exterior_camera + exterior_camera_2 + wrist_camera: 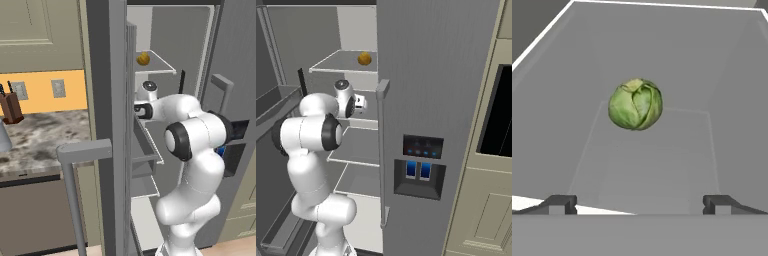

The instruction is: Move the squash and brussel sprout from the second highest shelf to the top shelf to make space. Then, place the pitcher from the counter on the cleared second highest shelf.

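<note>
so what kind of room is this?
A kitchen, rendered. Open fridge with the squash on the top shelf, a speckled stone counter with a knife block, and a door ice dispenser.

You are in a kitchen: a big grey fridge stands open with shelves inside, a speckled stone counter sits over cabinets, and a brown knife block leans by the yellow wall
</note>
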